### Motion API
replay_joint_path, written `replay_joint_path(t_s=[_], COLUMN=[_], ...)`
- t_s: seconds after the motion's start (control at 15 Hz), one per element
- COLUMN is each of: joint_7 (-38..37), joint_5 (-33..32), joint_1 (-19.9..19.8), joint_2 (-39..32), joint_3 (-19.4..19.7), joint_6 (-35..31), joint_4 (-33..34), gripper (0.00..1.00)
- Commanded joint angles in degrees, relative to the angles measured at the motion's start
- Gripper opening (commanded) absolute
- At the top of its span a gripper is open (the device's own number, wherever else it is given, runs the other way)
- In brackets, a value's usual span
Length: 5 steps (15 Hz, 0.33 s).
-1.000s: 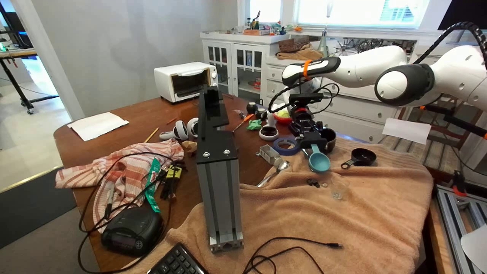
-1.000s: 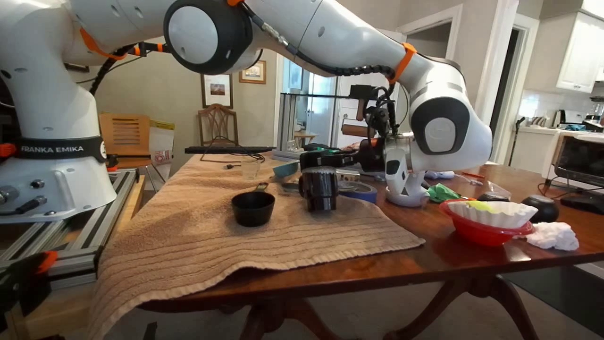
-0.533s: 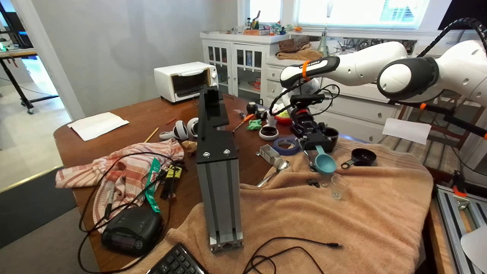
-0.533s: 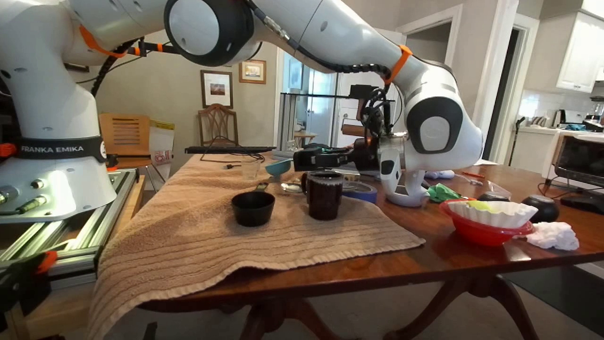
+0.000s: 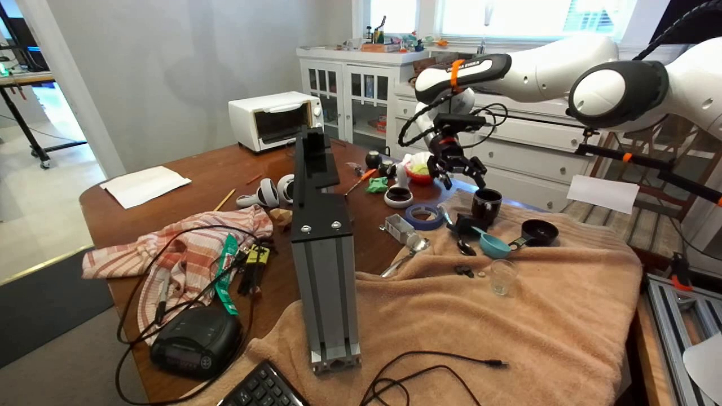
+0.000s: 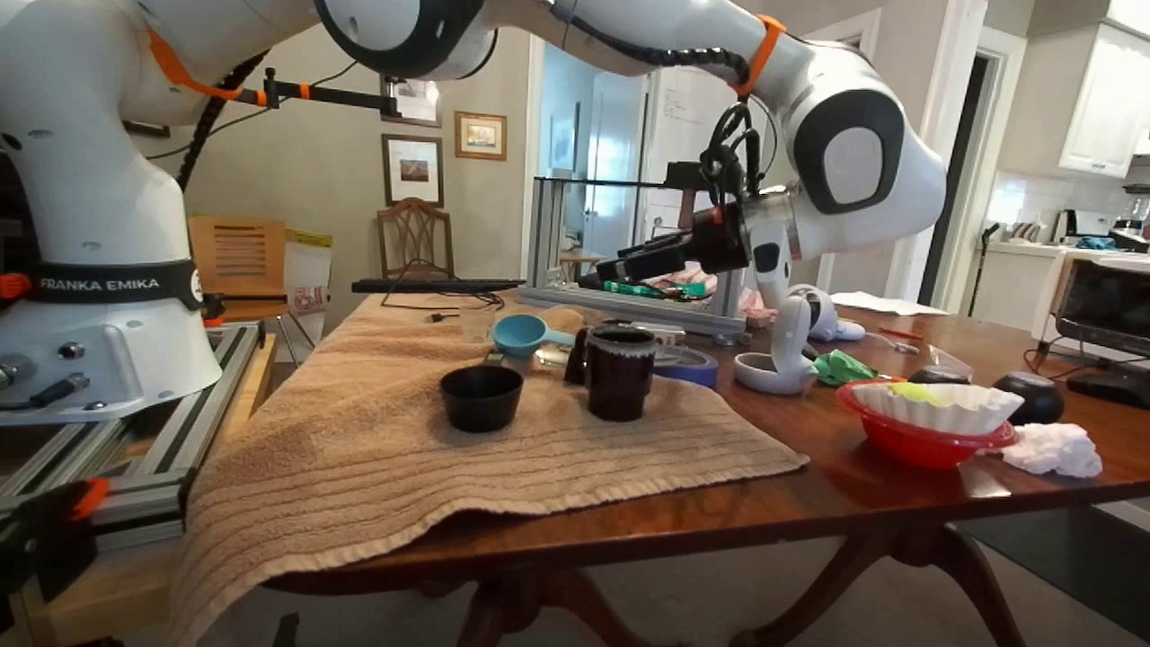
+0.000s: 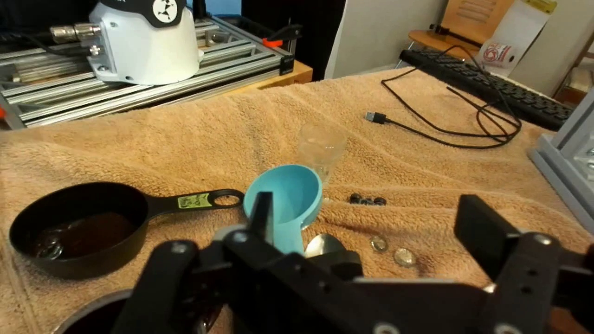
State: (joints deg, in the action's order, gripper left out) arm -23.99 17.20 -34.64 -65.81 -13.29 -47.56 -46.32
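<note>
On the peach towel (image 6: 377,485), found a turquoise measuring scoop (image 7: 287,190) lying bowl-up near a dark glazed mug (image 6: 620,373). Above and apart from both, saw the claw (image 7: 366,203) spread wide and empty. Just beside the scoop's rim, noted the handle end of a black measuring cup (image 6: 482,400), but could not tell whether touching. Close by, picked out a metal spoon (image 7: 324,244), a clear cup (image 5: 502,276), and a scatter of small black pieces (image 7: 367,201) with round clear discs (image 7: 404,257). At the towel's edges, observed a roll of blue tape (image 6: 692,370) and a black keyboard (image 7: 487,83) beside a looped USB cable (image 7: 379,118). Farther off on the wooden bench (image 5: 208,192), made out a red bowl (image 6: 934,451) cradling a white coffee filter (image 6: 952,413), plus a white toaster oven (image 5: 276,121).
</note>
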Motion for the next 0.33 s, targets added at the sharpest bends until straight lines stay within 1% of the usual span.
replay_joint_path(t_s=[0.0, 0.2, 0.27], joint_7=[4.2, 5.6, 3.2], joint_5=[-2.5, -5.9, -3.2], joint_1=[0.3, 1.1, 0.2], joint_2=[4.9, 8.7, 5.8], joint_3=[0.3, 1.5, 0.3], joint_6=[-6.3, -12.3, -8.7], joint_4=[-1.2, -2.4, -0.1], gripper=[1.0, 1.0, 1.0])
